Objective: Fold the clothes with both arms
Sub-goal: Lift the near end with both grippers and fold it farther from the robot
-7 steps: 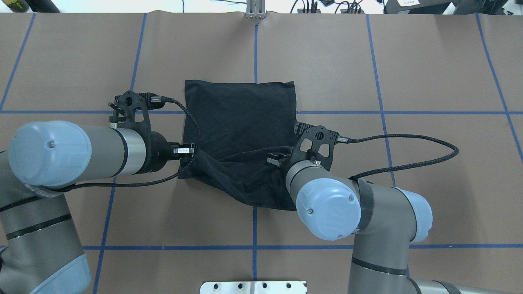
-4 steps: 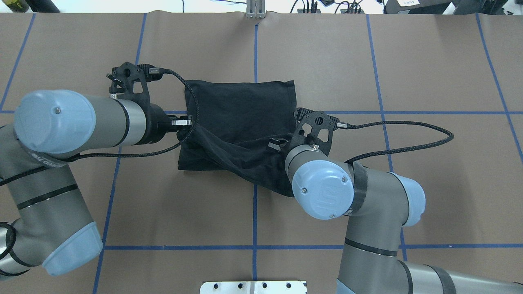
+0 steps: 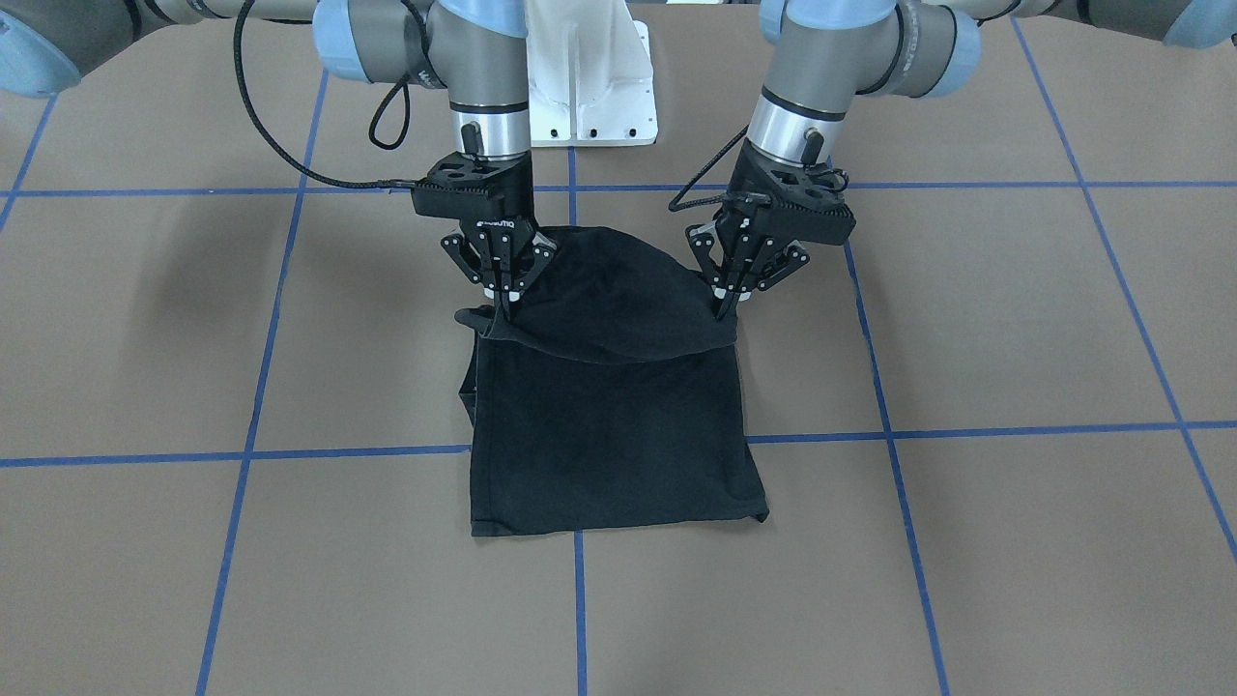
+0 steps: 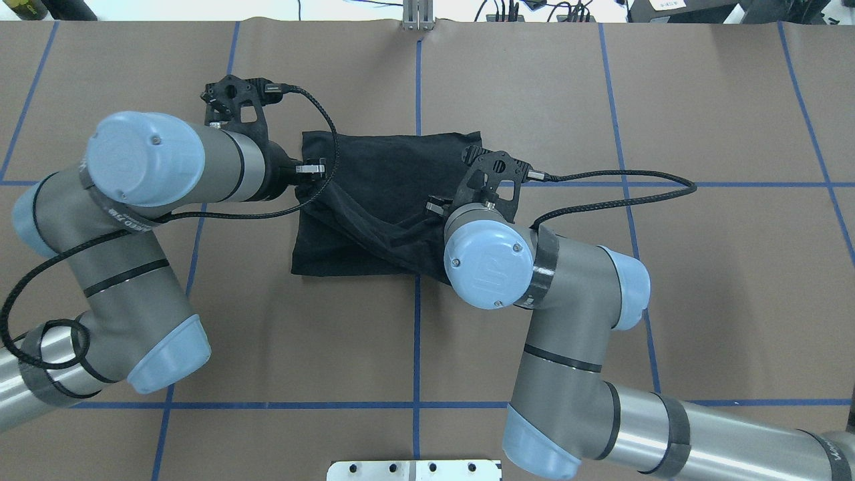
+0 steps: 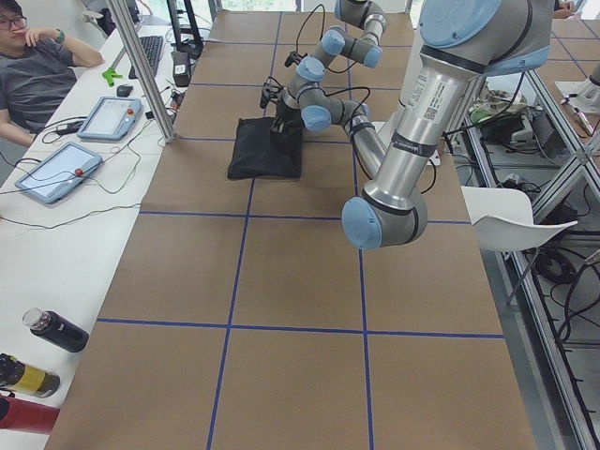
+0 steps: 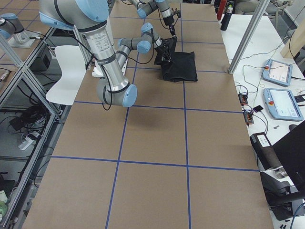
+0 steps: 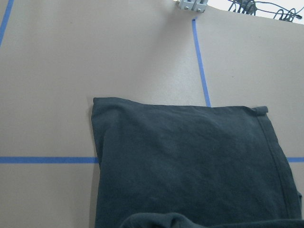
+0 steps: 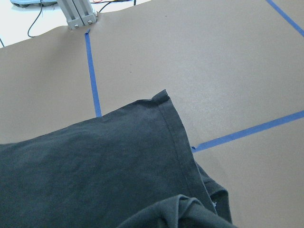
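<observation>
a: one black t-shirt (image 3: 609, 435), mid-bench (image 3: 966, 541), lying across a blue tape line (image 3: 338, 452).

b: lie of it?

a: the edge on the robot's side is raised. the rest lies flat toward the far side. outline is near square, so i can't tell the long axis.

b: claws?

a: two, both pointing down. left claw (image 3: 723, 307) is pinched on one raised corner, right claw (image 3: 503, 307) on the other. the cloth sags between them.

Overhead, front views (opposed) share the T-shirt (image 4: 394, 167).
</observation>
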Controlling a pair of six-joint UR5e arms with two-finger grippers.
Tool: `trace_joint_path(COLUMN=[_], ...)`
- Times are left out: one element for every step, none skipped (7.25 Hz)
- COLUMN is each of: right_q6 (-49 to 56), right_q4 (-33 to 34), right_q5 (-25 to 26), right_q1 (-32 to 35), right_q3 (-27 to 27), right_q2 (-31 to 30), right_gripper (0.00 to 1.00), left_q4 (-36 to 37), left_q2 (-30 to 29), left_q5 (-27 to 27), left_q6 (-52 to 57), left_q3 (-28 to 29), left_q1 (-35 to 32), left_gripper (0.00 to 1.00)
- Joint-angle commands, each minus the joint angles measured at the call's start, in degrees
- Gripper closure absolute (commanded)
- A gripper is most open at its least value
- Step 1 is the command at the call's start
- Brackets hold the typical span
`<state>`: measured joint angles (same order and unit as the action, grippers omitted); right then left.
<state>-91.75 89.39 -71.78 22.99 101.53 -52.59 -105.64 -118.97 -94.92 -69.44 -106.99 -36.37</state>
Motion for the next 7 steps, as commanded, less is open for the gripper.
trace_joint_path(right_q6=[-0.01, 0.08, 0.08, 0.08, 0.08, 0.08, 0.08], right_q4=[-0.09, -0.18, -3.49, -7.96, -9.65, -9.67, -9.67], right_q5=[-0.81, -0.99, -1.08, -1.25, -1.34, -1.43, -2.04], right_q1=[2.05, 2.75, 3.19, 3.72, 4.25, 4.25, 4.78], right_q3=[-4.66, -7.72, -10.71, -15.18, -19.49, -20.23, -20.32], right_q2=[1.87, 3.71, 4.07, 4.86, 6.95, 7.32, 7.33], right_gripper=[1.00, 1.00, 1.00, 1.00, 1.00, 1.00, 1.00], left_q4=[-1.58, -1.67, -2.28, -4.29, -5.53, -6.59, -7.90], left_q2=[-3.36, -5.11, -6.26, -6.71, -7.23, -7.85, -7.94], left_q5=[0.18, 0.96, 3.06, 3.16, 3.17, 3.86, 3.96], left_q6=[0.10, 0.10, 0.18, 0.19, 0.19, 0.19, 1.49], left_q3=[7.29, 10.98, 13.97, 16.79, 19.51, 21.72, 22.96], left_q1=[-1.85, -2.38, -2.38, -2.38, -2.47, -2.39, -2.47], left_gripper=[1.00, 1.00, 1.00, 1.00, 1.00, 1.00, 1.00])
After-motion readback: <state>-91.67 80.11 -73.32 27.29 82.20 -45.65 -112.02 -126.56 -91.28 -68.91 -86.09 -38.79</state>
